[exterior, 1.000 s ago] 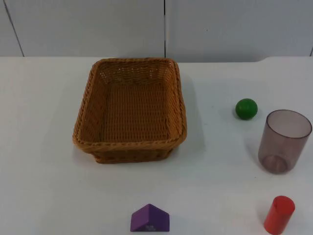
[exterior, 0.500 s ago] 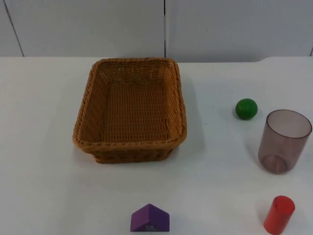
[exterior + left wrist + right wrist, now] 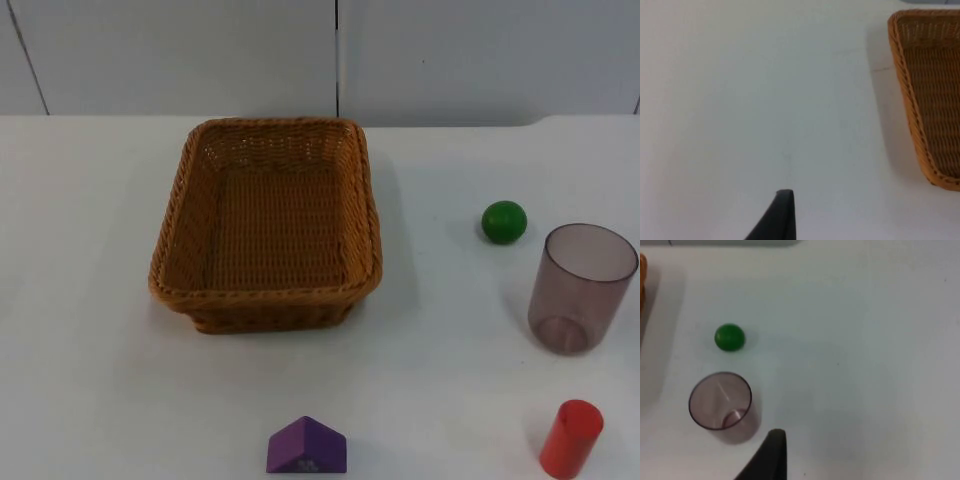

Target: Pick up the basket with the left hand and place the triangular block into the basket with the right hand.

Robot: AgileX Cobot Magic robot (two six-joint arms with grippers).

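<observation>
1. Top view: the basket (image 3: 266,225) sits empty and flat on the table (image 3: 90,380), mouth up, near the partition. The block (image 3: 306,447), purple and triangular, lies well apart from it at the near edge. A green ball (image 3: 503,221), a clear cup (image 3: 581,288) and a red cylinder (image 3: 571,438) stand off to the right, none touching. Judgement: nothing has been lifted; the task is not yet begun.

2. Left wrist view: the left claw (image 3: 775,217) hangs over bare table, beside the basket's side rim (image 3: 905,90), apart from it. One fingertip is visible, so its opening cannot be told. This arm is moving.

3. Right wrist view: the right claw (image 3: 768,456) hangs just beside the cup (image 3: 721,405), with the ball (image 3: 729,337) beyond. Opening cannot be told. It holds nothing visible.
</observation>
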